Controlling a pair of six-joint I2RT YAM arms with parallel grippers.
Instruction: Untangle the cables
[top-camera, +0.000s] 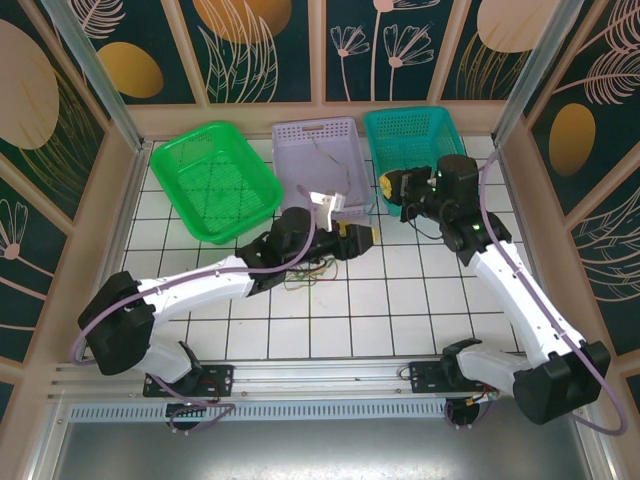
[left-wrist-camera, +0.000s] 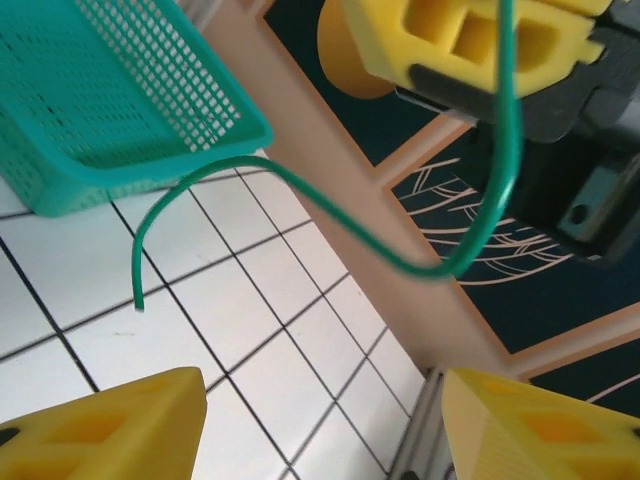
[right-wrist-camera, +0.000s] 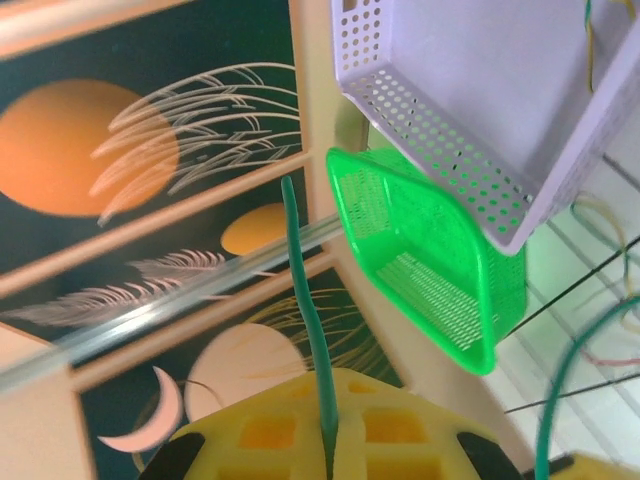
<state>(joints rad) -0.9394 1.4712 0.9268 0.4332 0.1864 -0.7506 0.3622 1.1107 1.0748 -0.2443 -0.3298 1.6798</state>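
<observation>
One thin green cable (left-wrist-camera: 510, 140) is pinched in my right gripper (left-wrist-camera: 505, 40), looping down just ahead of my left gripper (left-wrist-camera: 320, 420), whose jaws stand wide apart, nearer its free end.

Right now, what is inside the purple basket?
One thin cable lies inside the purple basket. The white part on the left arm covers a bit of its near edge, so that spot is hidden.

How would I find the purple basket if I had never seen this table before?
Look along the far edge of the white tiled table, where three plastic baskets sit in a row. The lavender basket is the middle one, between the bright green basket and the teal basket. It is the only pale lilac one; both neighbours are green-toned.
</observation>
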